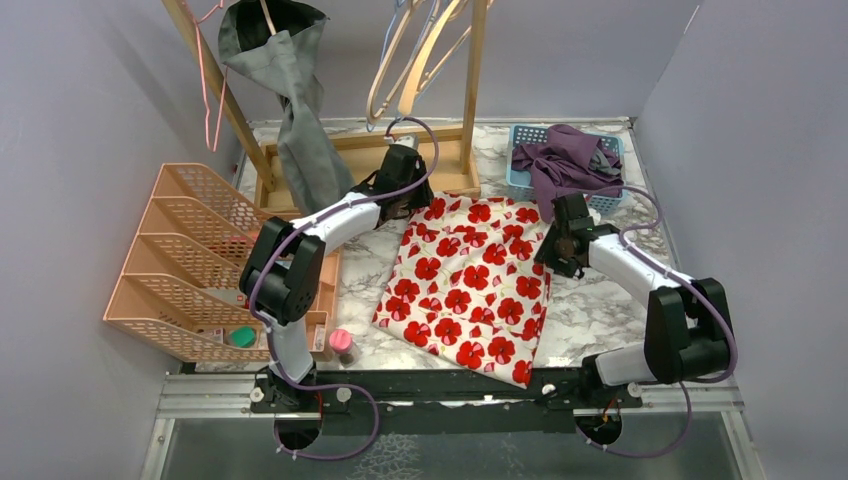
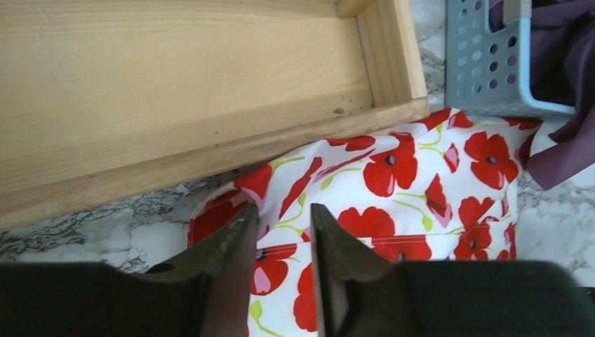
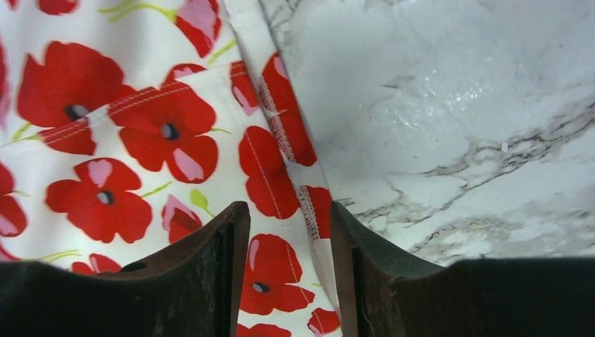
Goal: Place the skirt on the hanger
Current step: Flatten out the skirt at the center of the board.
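Now, progress: barely begun. The poppy-print skirt [image 1: 465,285] lay spread flat on the marble table [image 1: 600,310], nowhere near a hanger.
Left gripper [image 2: 284,210]: down at the skirt's far-left corner, just beside the wooden rack [image 1: 470,100]. Its jaws stood narrowly parted over the hem, with nothing nipped that I could see.
Right gripper [image 3: 289,207]: at the skirt's far-right edge, jaws likewise slightly apart and straddling the stitched side seam. The cloth sat flat beneath them.
Done: both arms appeared lined up on the waist end.
Left: by my judgement nearly everything, meaning pinch, lift, fetch a hanger and get the skirt onto it.
Skirts: one.
Grippers: two.
Hangers: a bare bunch [image 1: 400,70] dangled from the rack, at least three, though the exact tally could not be told. There was also one thin pink hanger [image 1: 210,90] at the left.
Grey garment [image 1: 300,130]: one, hung on the rack.
Blue basket [image 1: 520,135]: one, heaped with purple clothes [image 1: 565,160].
Peach mesh organiser [image 1: 180,260]: one, at the left.
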`<move>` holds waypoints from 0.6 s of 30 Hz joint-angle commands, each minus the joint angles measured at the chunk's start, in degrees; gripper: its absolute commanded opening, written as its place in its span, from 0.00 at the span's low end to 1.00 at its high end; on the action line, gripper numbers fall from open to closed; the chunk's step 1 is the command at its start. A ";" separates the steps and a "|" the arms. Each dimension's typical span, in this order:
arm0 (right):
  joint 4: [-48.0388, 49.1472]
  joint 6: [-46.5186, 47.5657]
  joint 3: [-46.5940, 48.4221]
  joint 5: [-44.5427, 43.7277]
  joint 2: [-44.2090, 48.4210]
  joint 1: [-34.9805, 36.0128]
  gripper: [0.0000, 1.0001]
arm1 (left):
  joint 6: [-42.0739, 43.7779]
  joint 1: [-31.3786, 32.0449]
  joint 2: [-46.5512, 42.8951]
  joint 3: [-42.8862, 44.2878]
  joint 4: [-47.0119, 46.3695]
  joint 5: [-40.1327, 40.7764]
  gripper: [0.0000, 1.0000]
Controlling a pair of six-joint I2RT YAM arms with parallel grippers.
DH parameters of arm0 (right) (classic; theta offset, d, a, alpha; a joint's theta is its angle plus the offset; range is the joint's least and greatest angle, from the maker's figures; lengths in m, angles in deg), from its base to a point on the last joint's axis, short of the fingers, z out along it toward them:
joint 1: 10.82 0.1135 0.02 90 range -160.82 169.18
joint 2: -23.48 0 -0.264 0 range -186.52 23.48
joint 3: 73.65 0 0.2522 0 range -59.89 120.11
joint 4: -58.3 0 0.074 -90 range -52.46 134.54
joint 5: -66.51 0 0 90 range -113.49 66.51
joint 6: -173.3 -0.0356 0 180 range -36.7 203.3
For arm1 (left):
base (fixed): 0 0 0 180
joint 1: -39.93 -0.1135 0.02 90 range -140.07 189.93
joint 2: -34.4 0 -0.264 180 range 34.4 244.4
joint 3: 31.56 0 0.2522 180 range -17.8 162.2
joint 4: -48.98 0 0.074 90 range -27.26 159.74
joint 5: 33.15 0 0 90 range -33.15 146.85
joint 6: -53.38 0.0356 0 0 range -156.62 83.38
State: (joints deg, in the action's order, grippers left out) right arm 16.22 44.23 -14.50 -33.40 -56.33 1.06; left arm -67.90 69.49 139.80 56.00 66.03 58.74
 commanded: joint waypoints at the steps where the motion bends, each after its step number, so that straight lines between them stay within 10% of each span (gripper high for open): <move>1: -1.27 0.19 -1.14 0.52 -1.18 -0.48 0.46 | 1.95 0.32 0.46 1.98 3.45 0.91 0.41; 18: -4.19 1.48 -6.25 8.51 -0.42 -0.49 0.16 | 3.62 0.57 -13.08 -9.68 11.80 -0.91 0.49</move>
State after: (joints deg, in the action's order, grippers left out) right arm 15.55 46.18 -18.28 -26.61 -57.84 1.04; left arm -64.67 69.69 132.48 50.54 75.12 59.37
